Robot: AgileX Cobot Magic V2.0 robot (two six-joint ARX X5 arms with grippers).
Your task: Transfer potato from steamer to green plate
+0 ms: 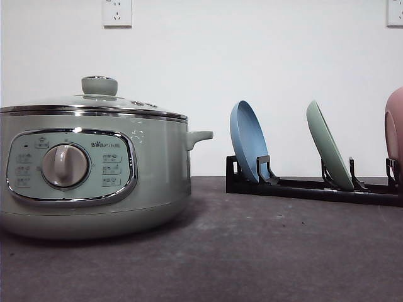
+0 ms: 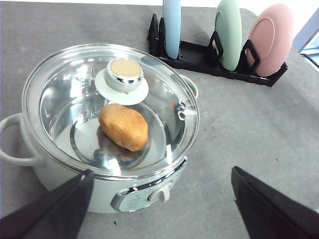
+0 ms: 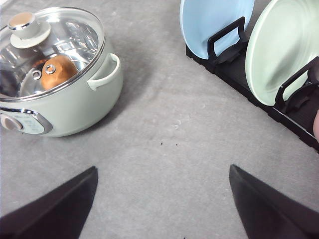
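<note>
Nothing of the transfer is done yet, as you can judge from the layout: lid on, potato inside, plate racked.

Nearest you, left end effector (image 2: 159, 209): both dark fingers spread wide, nothing between them, hovering above the counter (image 2: 249, 129) just in front of the steamer. Right end effector (image 3: 162, 204): likewise fully spread and empty, over bare grey counter between steamer and rack.

Next out, the steamer (image 1: 94, 170) sits at the left of the front view, control knob (image 1: 65, 165) facing you. Its glass lid (image 2: 112, 107) is seated on the chrome rim, lid knob (image 2: 124, 74) upright at centre. Through the glass you see the potato (image 2: 123, 127) lying on the steel floor of the pot, a little toward 5 o'clock of the lid knob in the left wrist view. From the left end effector it lies at about 11 o'clock, near, with the lid between.

Farthest, the black plate rack (image 1: 315, 187) at the back right. Blue plate (image 1: 249, 151), then the green plate (image 1: 329, 154), then a pink plate (image 2: 271, 37), all standing on edge in their slots. From the right end effector the green plate is at roughly 1 o'clock, well apart.

Left for you, by my reading: lift the lid, pull the green plate and lay it flat, take the potato out, set it on the plate.
</note>
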